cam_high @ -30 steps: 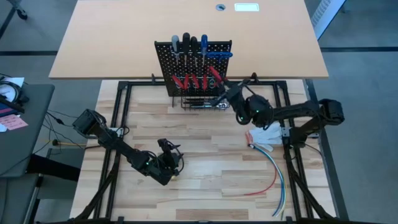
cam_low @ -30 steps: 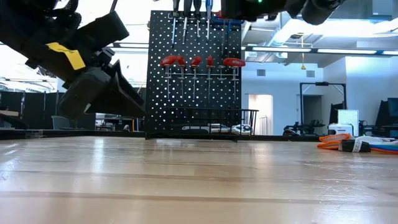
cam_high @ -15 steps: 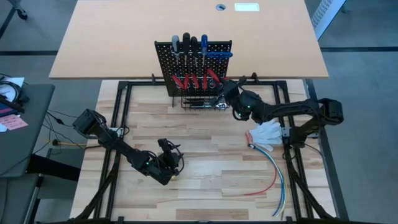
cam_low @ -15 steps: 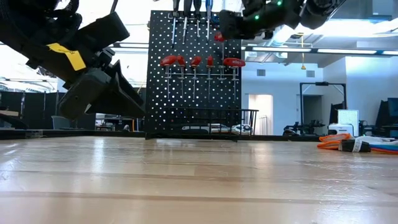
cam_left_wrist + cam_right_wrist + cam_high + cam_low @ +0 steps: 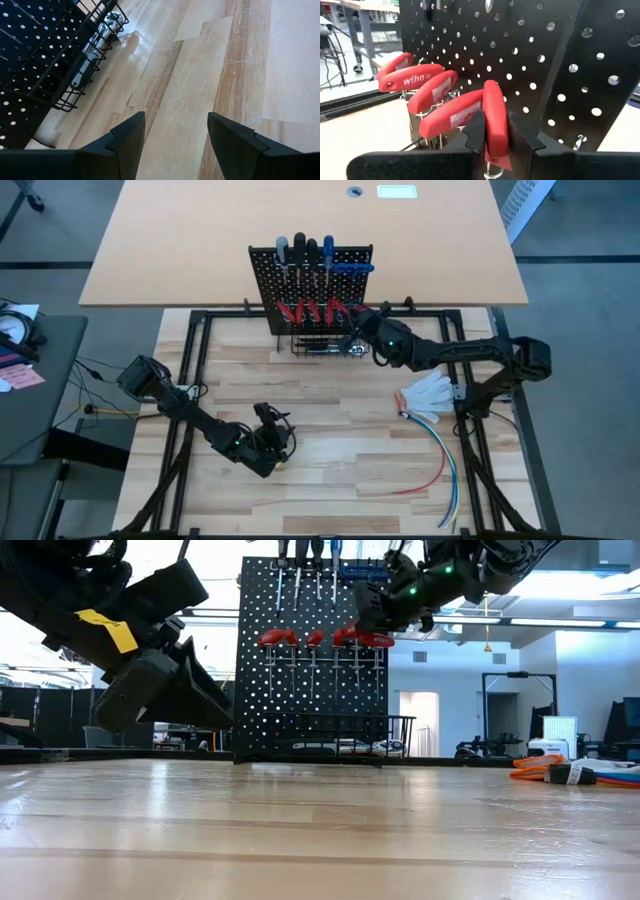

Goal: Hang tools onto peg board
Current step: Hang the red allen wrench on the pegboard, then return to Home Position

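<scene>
The high view looks straight down over the whole table (image 5: 330,470); the low view looks level across it. Both share the peg board (image 5: 310,285), close-up in the right wrist view.

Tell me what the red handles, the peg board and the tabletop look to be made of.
The red handles look like moulded plastic with a satin sheen and white printed lettering. The right gripper is shut on one red-handled tool. The peg board seems to be black painted sheet metal, evenly perforated. The tabletop looks like pale wood planks with visible grain, scratched and slightly glossy.
</scene>
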### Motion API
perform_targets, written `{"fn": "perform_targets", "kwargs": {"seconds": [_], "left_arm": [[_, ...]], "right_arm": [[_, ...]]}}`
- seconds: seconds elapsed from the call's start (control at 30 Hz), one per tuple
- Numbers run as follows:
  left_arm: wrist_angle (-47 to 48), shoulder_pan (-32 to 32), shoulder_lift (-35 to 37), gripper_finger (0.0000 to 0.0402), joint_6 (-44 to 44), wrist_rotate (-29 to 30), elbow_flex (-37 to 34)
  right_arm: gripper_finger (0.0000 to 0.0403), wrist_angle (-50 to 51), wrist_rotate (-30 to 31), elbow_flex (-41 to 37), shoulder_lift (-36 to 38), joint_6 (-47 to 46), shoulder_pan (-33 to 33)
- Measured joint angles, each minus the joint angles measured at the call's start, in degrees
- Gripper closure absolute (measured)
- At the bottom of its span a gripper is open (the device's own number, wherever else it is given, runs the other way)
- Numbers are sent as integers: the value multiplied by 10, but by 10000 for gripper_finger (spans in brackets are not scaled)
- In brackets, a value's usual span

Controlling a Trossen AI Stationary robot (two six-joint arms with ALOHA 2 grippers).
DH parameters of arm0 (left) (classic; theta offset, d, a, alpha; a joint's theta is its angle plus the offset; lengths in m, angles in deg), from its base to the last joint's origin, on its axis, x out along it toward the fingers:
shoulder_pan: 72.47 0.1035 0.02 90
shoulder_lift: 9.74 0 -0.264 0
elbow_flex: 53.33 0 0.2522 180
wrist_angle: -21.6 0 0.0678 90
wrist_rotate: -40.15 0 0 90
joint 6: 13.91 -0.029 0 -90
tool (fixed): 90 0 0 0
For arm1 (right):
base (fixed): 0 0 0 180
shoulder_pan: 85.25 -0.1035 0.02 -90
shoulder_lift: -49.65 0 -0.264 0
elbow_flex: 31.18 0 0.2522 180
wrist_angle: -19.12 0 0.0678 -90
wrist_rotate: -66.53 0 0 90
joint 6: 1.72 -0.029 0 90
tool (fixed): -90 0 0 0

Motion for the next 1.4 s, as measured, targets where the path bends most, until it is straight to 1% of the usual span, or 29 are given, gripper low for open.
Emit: {"fn": "perform_targets", "kwargs": {"seconds": [0.13,0.3,0.43,0.53,0.67,0.77,0.8,0.87,0.93,0.97,1.03,1.07,1.17,1.23,1.27,1.3,1.37,1.4], "left_arm": [[0,0,0,194,0,0,0],[0,0,0,194,0,0,0],[0,0,0,194,3,0,0],[1,0,0,194,12,0,0],[1,-2,0,194,33,0,0],[2,-3,2,196,44,-14,0],[1,-3,5,199,44,-22,-2],[-14,-4,11,210,44,-24,-13],[-56,-4,16,225,43,-24,-42],[-92,-4,18,233,41,-26,-60],[-206,2,22,252,24,-54,-103],[-283,10,23,263,7,-85,-126],[-516,49,23,297,-45,-230,-187],[-644,73,23,321,-62,-294,-208],[-686,83,26,333,-71,-305,-215],[-708,92,33,346,-81,-308,-220],[-701,112,57,369,-105,-310,-220],[-684,122,77,380,-117,-310,-220]], "right_arm": [[329,0,-1,0,1,10,-6],[267,0,-2,0,13,44,-21],[216,12,-2,0,54,67,-45],[195,77,-2,0,104,71,-77],[188,216,-2,0,180,66,-130],[197,308,-1,-17,237,36,-170],[203,334,-2,-30,257,11,-183],[217,365,-3,-70,296,-66,-208],[232,369,-12,-133,332,-153,-240],[240,358,-15,-169,345,-189,-260],[256,305,-18,-242,356,-249,-303],[263,265,-20,-276,358,-268,-323],[288,113,-19,-358,350,-301,-375],[305,40,-18,-393,336,-331,-401],[315,18,-15,-405,329,-355,-408],[325,6,-4,-410,324,-383,-412],[346,2,15,-410,324,-416,-411],[355,3,16,-408,330,-409,-410]]}}
